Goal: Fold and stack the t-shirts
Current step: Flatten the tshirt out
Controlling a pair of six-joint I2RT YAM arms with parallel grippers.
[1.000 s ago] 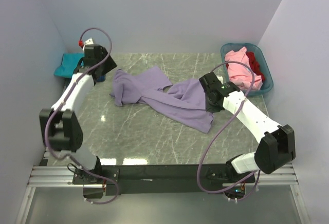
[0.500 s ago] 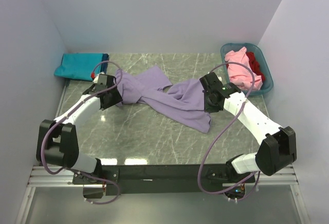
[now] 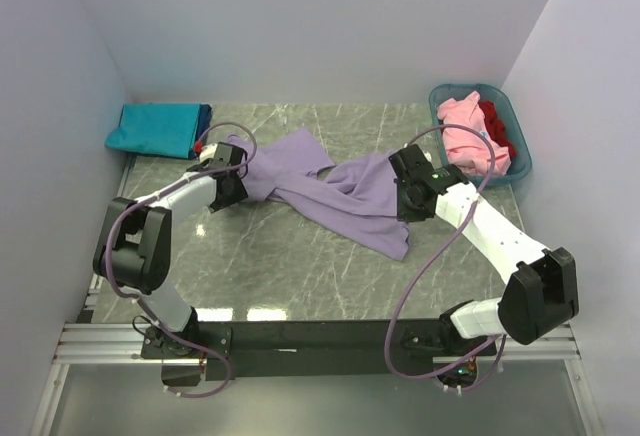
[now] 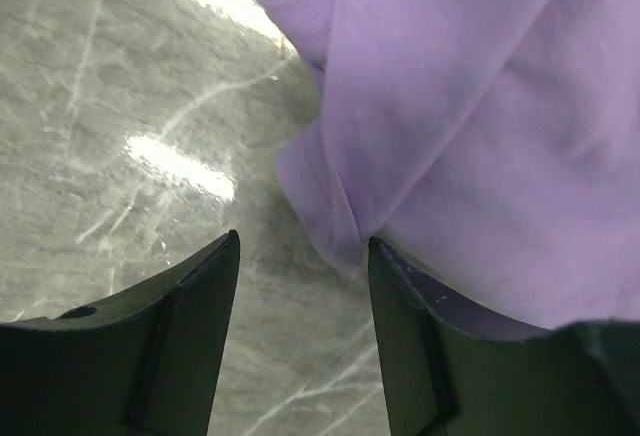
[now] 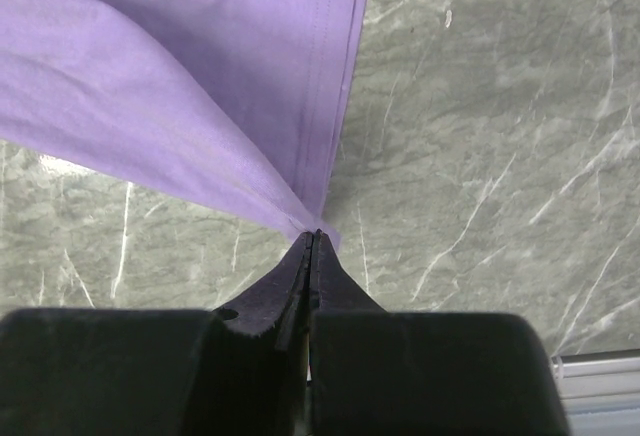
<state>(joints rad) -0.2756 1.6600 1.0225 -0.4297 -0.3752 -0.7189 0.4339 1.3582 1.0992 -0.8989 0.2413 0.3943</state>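
Pale walls close round the grey marble table (image 3: 300,266), where we see the lavender t-shirt (image 3: 330,191) crumpled mid-table, with bare stone along its near side. Right jaws pinch shut on its right hem; left jaws stand part open at its left corner, gripping nothing. Far left of it lies a folded teal t-shirt (image 3: 155,128), and to its right a basket (image 3: 521,168).

You had the lavender t-shirt (image 3: 330,191) as soft, matt, creased cloth. Counter (image 3: 280,256) read as glossy grey veined stone, throwing glare. Basket (image 3: 524,156) was smooth teal plastic. Left claw (image 4: 302,244) looked matt black.
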